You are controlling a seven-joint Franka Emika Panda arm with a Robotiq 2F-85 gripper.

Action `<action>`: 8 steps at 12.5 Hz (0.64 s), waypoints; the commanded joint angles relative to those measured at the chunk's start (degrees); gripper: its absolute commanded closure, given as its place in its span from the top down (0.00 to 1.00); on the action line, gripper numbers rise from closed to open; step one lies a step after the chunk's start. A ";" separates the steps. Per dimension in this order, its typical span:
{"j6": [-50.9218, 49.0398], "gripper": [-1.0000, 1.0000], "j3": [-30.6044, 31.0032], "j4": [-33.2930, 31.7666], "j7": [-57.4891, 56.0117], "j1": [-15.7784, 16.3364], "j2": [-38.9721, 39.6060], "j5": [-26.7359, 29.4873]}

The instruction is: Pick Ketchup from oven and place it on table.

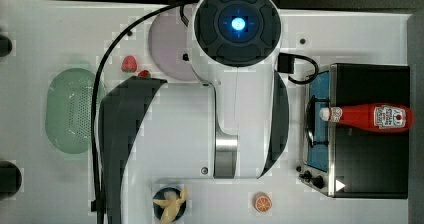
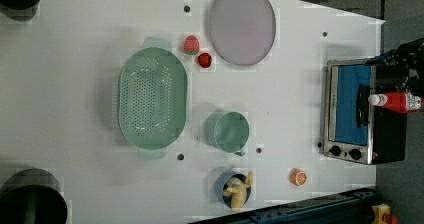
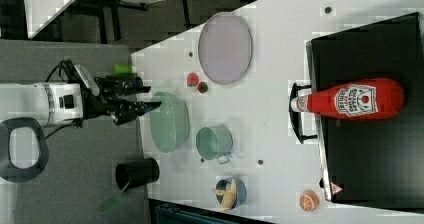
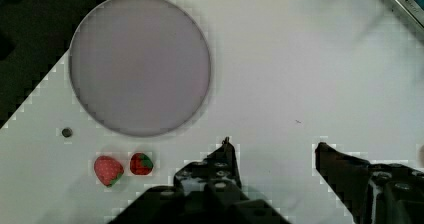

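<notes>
1. My arm [image 1: 235, 84]: glossy white shells with dark grey flanks, at the centre of the top view.
2. My top cap [image 1: 237, 25]: a dark grey disc with a glowing blue light.
3. My cable [image 1: 107, 79]: black, curving along the top view's left.
4. My pincer [image 4: 272, 156]: two black fingers [image 4: 222, 164] studded with small screws.

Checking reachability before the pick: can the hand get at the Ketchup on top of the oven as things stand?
Probably yes. The Ketchup lies exposed atop the oven, nothing over it, and the hand is open and empty.
</notes>
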 commanded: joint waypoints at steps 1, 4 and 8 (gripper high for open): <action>-11.24 0.79 -0.77 -9.02 0.59 -2.24 -22.58 -2.46; -11.21 1.00 -1.32 -9.01 0.59 -2.37 -22.56 -2.47; -9.85 1.00 -5.60 -9.00 0.59 -3.24 -21.30 -2.48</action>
